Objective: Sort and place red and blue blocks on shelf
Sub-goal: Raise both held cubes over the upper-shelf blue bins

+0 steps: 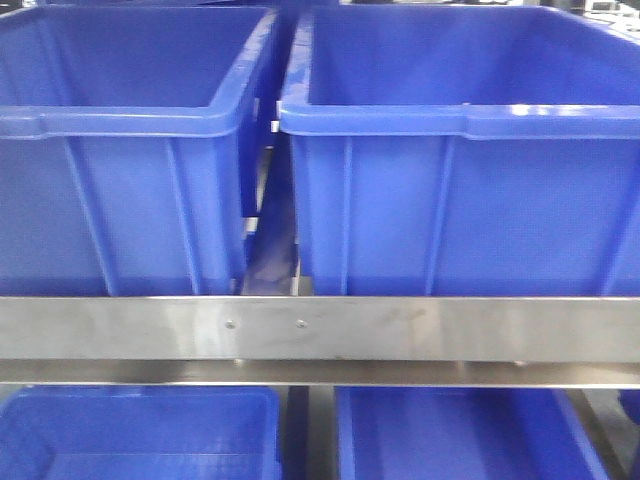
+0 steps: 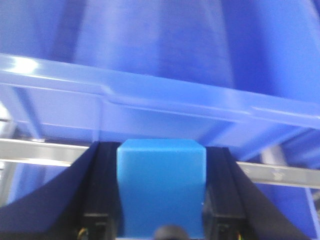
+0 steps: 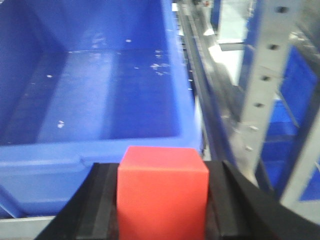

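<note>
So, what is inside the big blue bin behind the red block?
Only pale specks show on the floor of the bin. Its front wall and the red block hide the nearest strip of floor.

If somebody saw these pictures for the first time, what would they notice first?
Probably the big blue bins filling the front view, side by side on the shelf. Then the two little cubes: the red block pinched in the right pincer, facing an open bin, and the blue block pinched in the left pincer, close to a bin's rim.
</note>
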You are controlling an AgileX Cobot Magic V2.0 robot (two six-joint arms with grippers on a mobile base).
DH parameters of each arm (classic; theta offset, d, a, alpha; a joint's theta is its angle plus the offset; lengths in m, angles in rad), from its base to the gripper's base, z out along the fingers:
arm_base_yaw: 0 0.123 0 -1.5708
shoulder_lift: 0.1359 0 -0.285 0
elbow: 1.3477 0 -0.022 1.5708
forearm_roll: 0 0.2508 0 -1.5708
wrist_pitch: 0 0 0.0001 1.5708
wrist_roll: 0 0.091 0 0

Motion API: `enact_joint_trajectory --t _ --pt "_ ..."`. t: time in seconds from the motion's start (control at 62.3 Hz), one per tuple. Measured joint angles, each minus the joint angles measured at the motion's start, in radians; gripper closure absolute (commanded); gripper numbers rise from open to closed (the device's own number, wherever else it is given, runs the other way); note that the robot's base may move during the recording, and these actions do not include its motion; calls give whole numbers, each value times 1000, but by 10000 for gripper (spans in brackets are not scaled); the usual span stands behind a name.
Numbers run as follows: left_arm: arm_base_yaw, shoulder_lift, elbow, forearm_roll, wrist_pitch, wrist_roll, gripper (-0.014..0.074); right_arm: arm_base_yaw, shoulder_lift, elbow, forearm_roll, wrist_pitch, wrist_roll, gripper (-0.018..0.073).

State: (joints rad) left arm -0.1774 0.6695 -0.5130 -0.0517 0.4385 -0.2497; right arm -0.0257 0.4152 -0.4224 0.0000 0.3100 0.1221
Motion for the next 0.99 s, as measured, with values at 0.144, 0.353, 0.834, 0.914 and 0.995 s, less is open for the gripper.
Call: enact_joint_trajectory --t 0.144,0.353,0.834,0.914,0.995 --pt "0 0 0 0 0 0 472 0 0 0 0 0 0 502" --pt "0 0 0 0 0 0 472 0 0 0 0 0 0 502" --pt "0 0 0 0 0 0 472 0 0 0 0 0 0 502" --pt "0 0 0 0 0 0 472 0 0 0 0 0 0 502" --pt "0 0 0 0 0 0 472 0 0 0 0 0 0 502"
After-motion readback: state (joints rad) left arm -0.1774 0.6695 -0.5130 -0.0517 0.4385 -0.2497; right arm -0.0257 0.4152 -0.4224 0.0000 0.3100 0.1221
